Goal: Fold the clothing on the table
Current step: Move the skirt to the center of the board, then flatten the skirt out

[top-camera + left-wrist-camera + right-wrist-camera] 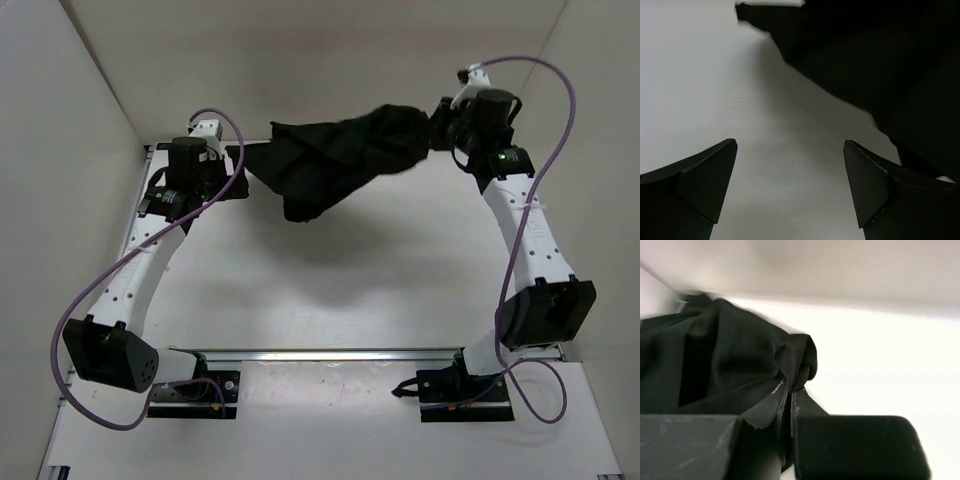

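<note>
In the left wrist view the clothing (880, 60) runs off the frame from 12 to 4 o'clock, its creases lost in shadow. In the right wrist view its 9 o'clock side is cut off, and the pinched fold disappears between the fingers of the right gripper (789, 390).

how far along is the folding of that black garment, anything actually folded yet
Done: the right gripper is shut on one bunched end of the soft black fabric garment. In hand: the garment hangs wholly raised off the matte white table, crumpled, with the left gripper open beside its other end, holding nothing. Left: no fold shows yet, so spreading it flat and all the folding remain.
</note>
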You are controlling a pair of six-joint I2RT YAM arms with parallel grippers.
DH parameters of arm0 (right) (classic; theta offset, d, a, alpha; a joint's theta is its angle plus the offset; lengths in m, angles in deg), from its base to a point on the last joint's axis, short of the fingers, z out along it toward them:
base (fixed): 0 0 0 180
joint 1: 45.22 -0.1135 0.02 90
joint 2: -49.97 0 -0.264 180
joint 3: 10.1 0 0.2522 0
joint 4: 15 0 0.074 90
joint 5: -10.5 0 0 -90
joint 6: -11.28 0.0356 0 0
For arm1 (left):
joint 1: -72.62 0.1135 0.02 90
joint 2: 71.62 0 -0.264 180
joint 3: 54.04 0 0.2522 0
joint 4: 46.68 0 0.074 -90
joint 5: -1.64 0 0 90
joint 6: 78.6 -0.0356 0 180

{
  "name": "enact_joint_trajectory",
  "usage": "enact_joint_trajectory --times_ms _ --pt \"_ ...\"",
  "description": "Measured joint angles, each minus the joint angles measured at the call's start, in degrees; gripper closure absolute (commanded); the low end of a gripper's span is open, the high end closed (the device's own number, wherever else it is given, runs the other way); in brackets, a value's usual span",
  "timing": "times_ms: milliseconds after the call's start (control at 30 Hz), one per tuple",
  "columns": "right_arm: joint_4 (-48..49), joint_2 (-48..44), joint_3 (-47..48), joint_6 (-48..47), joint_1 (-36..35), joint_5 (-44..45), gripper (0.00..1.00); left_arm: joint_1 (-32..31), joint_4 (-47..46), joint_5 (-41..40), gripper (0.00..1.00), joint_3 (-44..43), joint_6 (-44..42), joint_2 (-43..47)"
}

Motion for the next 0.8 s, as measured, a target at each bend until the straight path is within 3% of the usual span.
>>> enact_joint_trajectory --times_ms 133,167,200,300,367,533,800 --pt "3.37 4.98 -14.29 1.42 0.13 0.15 1.00 -0.42 -0.57 1.31 0.01 0.42 0.44 0.52" --pt "3.48 7.28 -17.66 1.68 -1.01 0.20 0.91 -0.46 -0.92 1.79 0.02 1.05 0.70 0.52" --pt "3.04 9.42 -20.48 2.16 -2.08 0.17 0.68 -0.55 -1.01 2.23 0.01 1.75 0.94 0.52" --pt "-0.55 13.70 -24.63 3.26 -4.04 -0.28 0.33 -1.18 -0.72 3.13 0.02 3.34 1.57 -0.07" --pt "-2.19 14.23 -24.68 3.21 -3.85 -1.40 0.29 -1.81 -0.66 3.78 0.01 3.85 2.01 -1.03" --pt "-1.70 8.48 -24.20 3.43 0.09 -3.91 0.07 -3.43 -0.28 5.33 0.01 4.13 2.95 -4.13" --pt "-1.42 -3.39 -29.31 -1.27 -3.19 -5.07 0.07 -5.20 -0.63 7.54 0.01 9.53 4.55 -4.70"
